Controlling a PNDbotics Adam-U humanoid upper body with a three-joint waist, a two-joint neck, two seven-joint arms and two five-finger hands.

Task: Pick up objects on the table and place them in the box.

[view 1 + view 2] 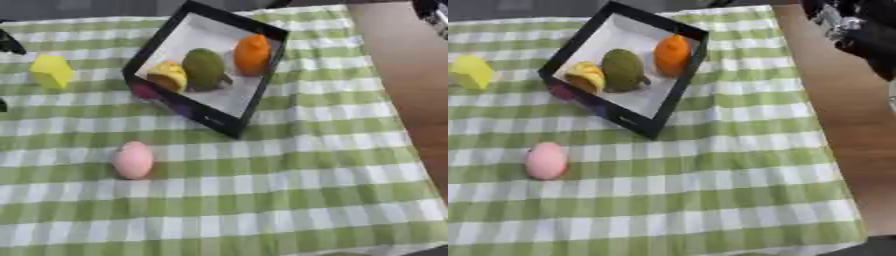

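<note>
No brand, label or writing can be read anywhere; a pale mark on the near wall of the box is too blurred to make out.

Nearest lies the green-and-white checked cloth [289, 200], which covers the table; bare brown tabletop [411, 75] shows along the right. On the cloth, left of centre, rests a pink egg-shaped object [133, 159], well apart from everything else.

Farther back stands the black box [249, 97] with a white floor, set askew with one corner toward the viewer. Inside it, side by side, are a yellow object [168, 75] on the left, a dark green oval object [204, 68] in the middle and an orange object [252, 54] on the right. What each of these is cannot be told. On the outer face of the box's near wall, at its left end, is a small magenta patch [143, 91].

Farther left, near the edge, a yellow blocky object [52, 71] sits on the cloth.

At the far right corner the right hand [859, 30] shows as a black and silver mass above the bare tabletop, cut off by the frame; I cannot tell whether its fingers are straight or curled. Dark fragments at the left edge [9, 44] may belong to the left arm, but no hand can be made out.
</note>
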